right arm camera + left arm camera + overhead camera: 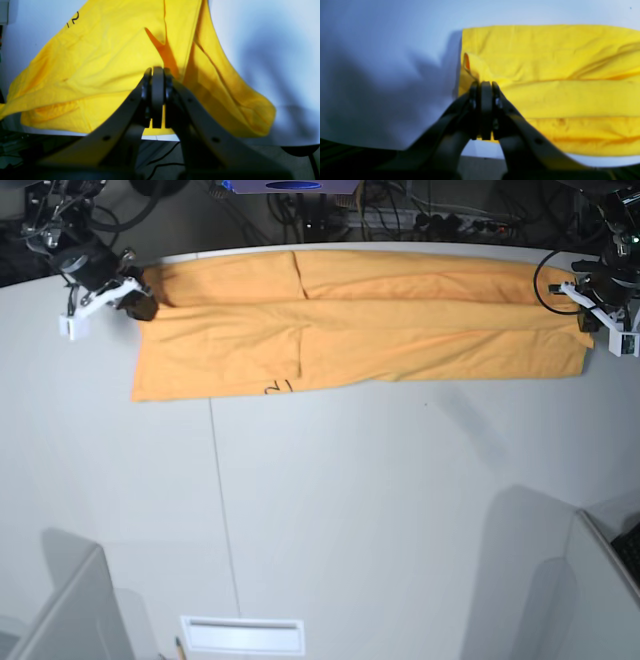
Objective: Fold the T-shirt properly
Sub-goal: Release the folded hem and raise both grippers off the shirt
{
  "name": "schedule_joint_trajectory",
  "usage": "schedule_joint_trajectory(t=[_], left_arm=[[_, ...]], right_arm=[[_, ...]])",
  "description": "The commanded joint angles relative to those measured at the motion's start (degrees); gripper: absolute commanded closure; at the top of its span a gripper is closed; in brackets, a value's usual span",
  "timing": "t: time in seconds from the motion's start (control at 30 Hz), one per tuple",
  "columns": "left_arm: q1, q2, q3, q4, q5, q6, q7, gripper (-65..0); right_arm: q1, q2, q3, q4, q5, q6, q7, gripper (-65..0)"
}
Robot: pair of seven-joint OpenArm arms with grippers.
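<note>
Across the far edge of the table (320, 530), your T-shirt (360, 320) was held folded lengthwise into a long band; the crosswise folds were, I judge, still to do. Your left gripper (482, 85) and right gripper (157, 71) each pinched one end of it, jaws pressed together.

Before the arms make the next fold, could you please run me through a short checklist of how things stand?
1. Left gripper shut on the T-shirt end: ok, jaws pinch the cloth edge.
2. Right gripper shut on the opposite end: ok.
3. Shirt stretched in a long band between the grippers: ok.
4. Cloth wholly on the table: cannot tell; the far edge sits at the table's rim.
5. Layers lying flat: not ok, creases and a lifted flap near the right gripper.
6. Table in front of the shirt bare for folding: ok.
</note>
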Motion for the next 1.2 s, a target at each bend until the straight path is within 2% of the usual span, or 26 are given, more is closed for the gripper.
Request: schedule_joint_trajectory(t=[0.0, 0.1, 0.13, 0.2, 0.27, 0.33, 0.43, 0.53, 0.6, 0.67, 0.73, 0.8, 0.83, 0.9, 1.0, 1.17], left_arm=[[0.44, -0.79, -0.45, 0.83, -0.18, 0.5, -0.83, 0.0], [0.71, -0.79, -1.07, 0.83, -0.18, 0.59, -0.83, 0.0], [0.8, -0.88, -1.07, 0.83, -0.18, 0.59, -0.83, -3.6], [1.76, -0.96, -1.07, 0.83, -0.18, 0.59, -0.83, -15.3], [2.2, -0.96, -1.68, 0.92, -0.18, 0.59, -0.92, -27.0], [2.11, -0.88, -4.67, 1.09, -0.35, 0.41, -0.92, -37.7], [2.03, -0.79, -9.51, 1.27, -0.71, 0.24, -0.92, -48.2], [1.94, -0.7, -12.15, 1.44, -1.5, 0.24, -0.92, -51.8], [2.11, -0.7, -12.59, 1.36, -5.01, 0.24, -0.92, -50.5], [2.2, -0.61, -12.41, 1.0, -9.76, 0.24, -0.92, -43.1], [1.85, -0.35, -12.23, 0.83, -12.57, 0.59, -0.92, -28.3], [0.27, 1.76, -11.0, 0.74, -13.19, 0.68, -0.92, -6.1], [-0.79, 2.55, -10.3, 0.65, -13.01, 0.68, -0.92, 0.0], [-2.63, 4.14, -8.89, -0.84, -10.02, 0.68, -0.92, 0.0], [-6.06, 6.42, -5.11, -5.06, -0.62, 0.41, -1.19, 0.0], [-12.04, 7.74, 0.16, -14.91, 9.84, 0.33, -1.36, 0.0]], right_arm=[[-0.39, 0.73, 0.43, 1.0, 0.9, 0.48, 0.58, 0.0], [-1.45, 0.82, 0.6, 1.09, 0.9, 0.48, 0.58, 0.0], [-1.97, 0.82, 0.69, 1.26, 0.9, 0.48, 0.58, 0.0], [-2.85, 0.82, 0.69, 1.44, 0.9, 0.48, 0.76, 0.0], [-3.73, 0.82, 0.69, 1.44, 0.9, 0.48, 1.11, -11.6], [-4.17, 0.73, 0.78, 1.7, 0.99, 0.48, 1.2, -18.3], [-5.14, 0.38, 2.54, 4.96, 0.9, 0.57, 1.11, -18.8], [-6.11, 0.29, 3.42, 10.41, 0.9, 0.57, 1.02, -18.8], [-6.11, 0.56, 2.98, 12.08, 0.99, 0.66, 1.02, -18.6], [-4.61, 0.64, 1.92, 11.99, 0.9, 0.66, 0.84, -15.0], [-3.47, 0.73, -0.45, 11.2, 0.9, 0.66, 0.67, -2.1], [-2.5, 0.82, -3.62, 9.97, 0.9, 0.66, 0.67, 0.0], [-2.06, 0.82, -4.93, 9.09, 0.9, 0.66, 0.67, 0.0], [-1.54, 0.82, -7.13, 7.33, 0.81, 0.66, 0.76, 0.0], [-0.39, 0.82, -10.3, 2.58, -0.07, 0.39, 1.2, 0.0], [3.21, 0.38, -12.41, -5.59, -12.46, 0.57, 4.54, 0.0]])
